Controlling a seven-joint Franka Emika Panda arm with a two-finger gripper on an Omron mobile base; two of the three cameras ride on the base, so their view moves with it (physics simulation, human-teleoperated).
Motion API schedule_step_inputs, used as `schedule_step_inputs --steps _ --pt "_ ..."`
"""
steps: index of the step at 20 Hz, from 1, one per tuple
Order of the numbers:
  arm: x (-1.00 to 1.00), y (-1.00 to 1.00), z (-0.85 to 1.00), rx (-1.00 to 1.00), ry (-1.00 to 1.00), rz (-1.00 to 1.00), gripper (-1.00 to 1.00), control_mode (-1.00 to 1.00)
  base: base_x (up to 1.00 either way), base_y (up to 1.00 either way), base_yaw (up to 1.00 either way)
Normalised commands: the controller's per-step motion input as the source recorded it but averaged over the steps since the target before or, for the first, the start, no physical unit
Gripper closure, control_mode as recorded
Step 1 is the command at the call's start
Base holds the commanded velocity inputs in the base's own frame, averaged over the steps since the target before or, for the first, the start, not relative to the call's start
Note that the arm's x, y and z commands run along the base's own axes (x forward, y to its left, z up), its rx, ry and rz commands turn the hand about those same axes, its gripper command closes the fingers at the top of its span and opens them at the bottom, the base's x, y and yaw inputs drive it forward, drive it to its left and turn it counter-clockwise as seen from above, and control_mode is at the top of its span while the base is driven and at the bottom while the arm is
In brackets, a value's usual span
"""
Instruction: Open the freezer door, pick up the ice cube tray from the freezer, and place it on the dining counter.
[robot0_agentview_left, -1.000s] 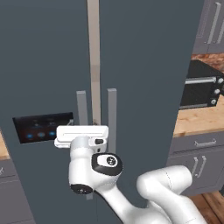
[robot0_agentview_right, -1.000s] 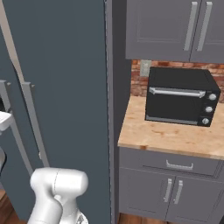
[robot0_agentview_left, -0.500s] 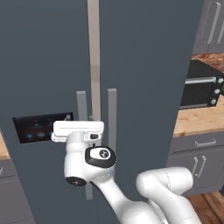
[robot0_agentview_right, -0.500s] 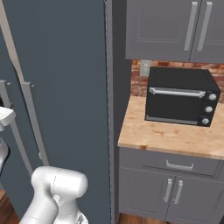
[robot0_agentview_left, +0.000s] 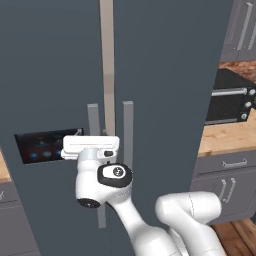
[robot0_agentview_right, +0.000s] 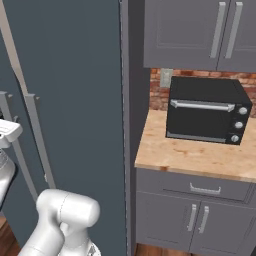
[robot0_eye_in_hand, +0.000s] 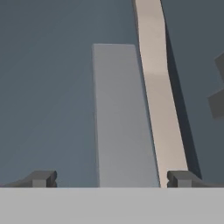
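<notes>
In front of the tall dark slate-blue freezer (robot0_agentview_left: 165, 90), the white robot arm reaches toward the left-hand door, the freezer door (robot0_agentview_left: 50, 90), which carries a black control panel (robot0_agentview_left: 42, 146) with small blue lights. The door is shut, so the ice cube tray and the freezer's inside are hidden, and the dining counter is not to be seen. Two grey upright bar handles stand either side of a beige centre strip (robot0_agentview_left: 107, 65); the freezer door's handle (robot0_agentview_left: 93, 120) is the left one, just beside the panel. In the hand view the gripper (robot0_eye_in_hand: 111, 178) stands wide open and holds nothing, its two dark fingertips (robot0_eye_in_hand: 41, 178) set on either side of that grey bar (robot0_eye_in_hand: 122, 118), with the beige strip just beside the bar. The step in hand appears to be grasping the handle. To do it well, the hand should probably move straight in until the bar sits deep between the fingers, keeping it centred so neither tip catches the strip or the neighbouring handle, then close firmly and pull along the door's swing rather than straight back. To the right, a black toaster oven (robot0_agentview_right: 206, 116) sits on a wood-topped grey cabinet (robot0_agentview_right: 195, 160), well apart from the work.
</notes>
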Motion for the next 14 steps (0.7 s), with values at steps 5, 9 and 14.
schedule_step_inputs --steps 5,9,14 --pt "0.12 -0.02 -0.02 0.0 -0.01 0.0 -1.0 -1.0 0.0 0.0 0.0" --pt "0.08 0.0 -0.01 0.0 0.0 0.0 1.0 -1.0 0.0 0.0 0.0" --pt "0.0 0.0 0.0 0.0 0.0 0.0 1.0 -1.0 0.0 0.0 0.0"
